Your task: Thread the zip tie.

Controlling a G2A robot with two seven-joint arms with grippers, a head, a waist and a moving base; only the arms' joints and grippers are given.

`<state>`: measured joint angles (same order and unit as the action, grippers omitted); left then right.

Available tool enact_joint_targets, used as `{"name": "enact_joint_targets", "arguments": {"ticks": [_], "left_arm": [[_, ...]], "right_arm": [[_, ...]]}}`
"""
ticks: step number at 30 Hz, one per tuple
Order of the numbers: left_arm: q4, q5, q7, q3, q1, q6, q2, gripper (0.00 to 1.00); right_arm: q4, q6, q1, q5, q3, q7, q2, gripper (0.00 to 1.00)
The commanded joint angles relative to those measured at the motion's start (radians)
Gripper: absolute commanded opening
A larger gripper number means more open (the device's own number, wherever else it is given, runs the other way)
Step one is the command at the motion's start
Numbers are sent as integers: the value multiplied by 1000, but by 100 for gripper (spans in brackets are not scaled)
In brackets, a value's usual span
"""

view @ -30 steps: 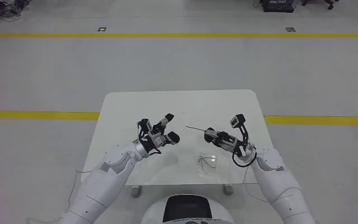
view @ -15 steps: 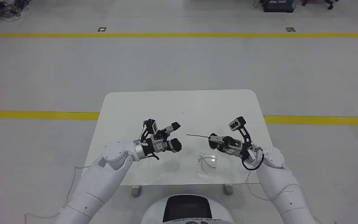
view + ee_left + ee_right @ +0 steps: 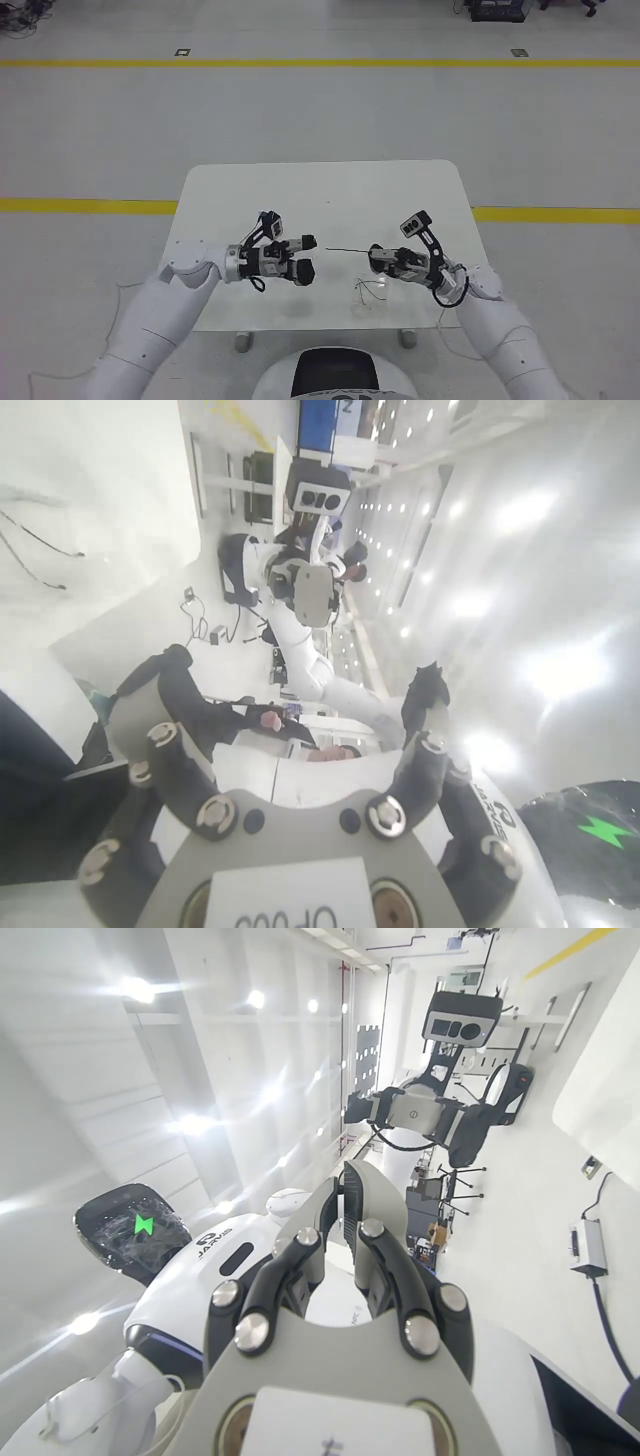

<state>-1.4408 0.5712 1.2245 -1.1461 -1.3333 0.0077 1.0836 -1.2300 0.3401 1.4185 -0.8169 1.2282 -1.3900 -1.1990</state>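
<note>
The zip tie [image 3: 348, 251] is a thin black line and hard to follow. One end vanishes between the fingers of the right end effector [image 3: 374, 255], and its head cannot be made out. In the right wrist view the pads [image 3: 350, 1193] are pressed nearly together on it, and the tie there is barely a dark sliver. It points across the surface [image 3: 400, 190] toward the left end effector [image 3: 309, 256], whose fingers [image 3: 150, 685] gape wide with nothing between them, near the tie's free tip but apart from it. More ties [image 3: 368, 290] lie tangled on the surface near its front edge, beside the right end effector.
</note>
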Motion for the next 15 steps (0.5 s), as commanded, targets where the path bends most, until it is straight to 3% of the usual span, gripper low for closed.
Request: {"name": "enact_joint_targets", "arguments": {"ticks": [1, 4, 15], "left_arm": [[7, 2, 16, 4, 4, -5, -2, 100], [-1, -68, 13, 25, 15, -35, -5, 100], [-1, -68, 13, 25, 15, -35, -5, 100]], "right_arm": [[-2, 0, -9, -20, -44, 0, 16, 0], [2, 0, -27, -40, -101, 0, 37, 0], [-1, -2, -25, -36, -101, 15, 37, 0]]}}
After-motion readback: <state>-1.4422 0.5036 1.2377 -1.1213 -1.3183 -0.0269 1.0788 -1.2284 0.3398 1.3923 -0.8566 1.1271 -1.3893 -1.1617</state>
